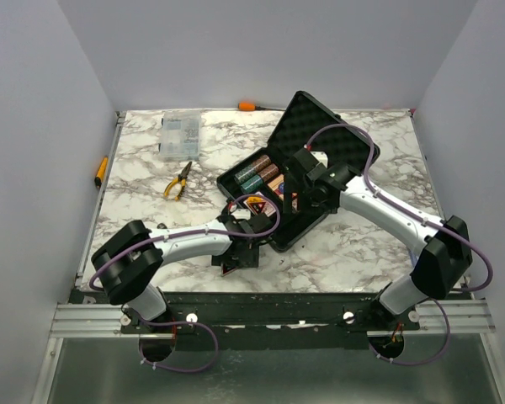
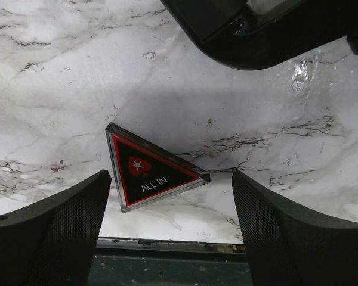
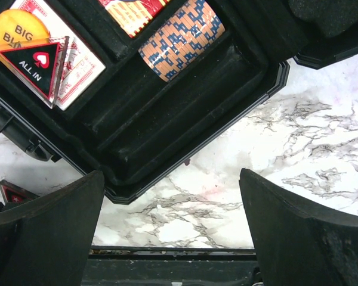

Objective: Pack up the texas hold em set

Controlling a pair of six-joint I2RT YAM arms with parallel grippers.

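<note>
Beside the briefcase [image 1: 316,126], a triangle [image 2: 149,173] lies below the wide left tool [image 2: 170,190]; right tool [image 3: 171,182] equally wide.

Overhead view. My left gripper [image 1: 238,252] hangs low over the marble table [image 1: 362,252], just off the near corner of the open black briefcase [image 1: 324,126]. My right gripper [image 1: 296,189] is above its tray, beside the chip stacks [image 1: 257,172]. Pliers [image 1: 178,181] and a clear organiser box [image 1: 179,136] lie well left.
</note>
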